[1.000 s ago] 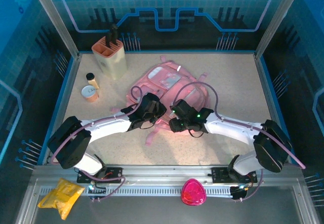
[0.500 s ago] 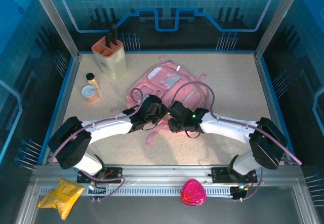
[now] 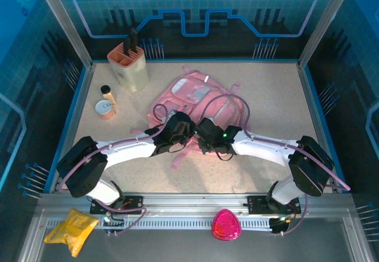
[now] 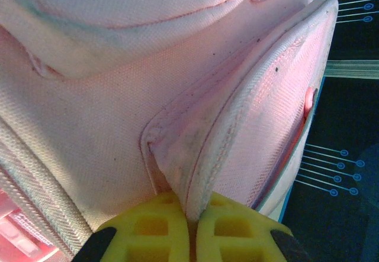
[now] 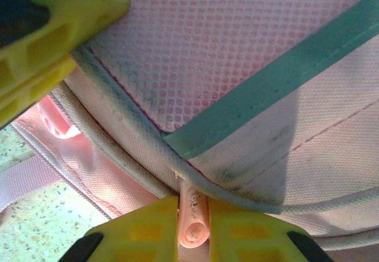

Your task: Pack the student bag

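The right gripper (image 5: 192,226) has narrowed its jaws, almost in place. Both work the near edge of the student bag (image 3: 192,93), lying mid-table. Left jaws clamp a fabric flap (image 4: 249,114); right jaws clamp a zip pull (image 5: 194,206). Packing appears unstarted (bag likely unopened). Count: one bag, one beige holder (image 3: 128,65), one bottle (image 3: 107,92).

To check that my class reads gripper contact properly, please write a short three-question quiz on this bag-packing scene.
1. True or false: the left gripper is shut on a fold of the bag.
2. What does the right gripper pinch? A zip pull; B bottle; C knife.
3. Fill in: the holder stands at the table's far-____ corner.
Key: 1 true; 2 A; 3 left.
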Action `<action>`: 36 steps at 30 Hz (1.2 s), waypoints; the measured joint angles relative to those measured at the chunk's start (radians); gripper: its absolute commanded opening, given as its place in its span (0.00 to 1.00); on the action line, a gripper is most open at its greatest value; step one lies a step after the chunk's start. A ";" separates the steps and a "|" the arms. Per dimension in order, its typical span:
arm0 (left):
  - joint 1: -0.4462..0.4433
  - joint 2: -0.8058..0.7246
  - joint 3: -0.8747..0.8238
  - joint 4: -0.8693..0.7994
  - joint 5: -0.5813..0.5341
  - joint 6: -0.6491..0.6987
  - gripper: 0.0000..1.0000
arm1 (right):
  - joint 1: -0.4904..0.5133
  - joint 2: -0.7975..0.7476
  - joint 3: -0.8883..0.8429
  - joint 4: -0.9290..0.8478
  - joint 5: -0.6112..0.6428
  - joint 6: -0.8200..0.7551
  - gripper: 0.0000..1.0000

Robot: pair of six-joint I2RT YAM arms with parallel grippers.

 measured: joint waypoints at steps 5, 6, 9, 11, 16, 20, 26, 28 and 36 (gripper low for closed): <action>-0.005 0.000 0.000 0.000 -0.014 0.000 0.00 | 0.000 -0.033 -0.023 0.018 0.026 0.005 0.07; -0.005 0.000 0.000 0.001 -0.015 0.000 0.00 | 0.000 -0.044 -0.032 0.025 0.027 0.005 0.07; -0.011 0.000 0.000 0.003 -0.018 0.000 0.00 | -0.002 -0.069 -0.051 0.038 0.021 0.008 0.07; -0.013 -0.001 0.000 0.003 -0.018 0.000 0.00 | -0.008 -0.087 -0.062 0.044 0.009 0.011 0.07; -0.016 -0.002 0.000 0.015 -0.013 0.000 0.00 | -0.029 -0.137 -0.106 0.081 -0.013 0.019 0.04; -0.017 -0.002 0.000 0.013 -0.013 -0.001 0.00 | -0.037 -0.134 -0.115 0.103 -0.041 0.016 0.12; -0.023 0.003 0.000 0.014 -0.013 -0.023 0.00 | -0.039 -0.074 -0.113 0.135 -0.063 0.024 0.27; -0.024 0.010 0.000 0.014 -0.013 -0.023 0.00 | -0.039 -0.056 -0.108 0.140 -0.062 0.023 0.27; -0.024 0.014 0.000 0.022 -0.032 -0.026 0.00 | -0.039 -0.032 -0.080 0.121 -0.009 0.008 0.12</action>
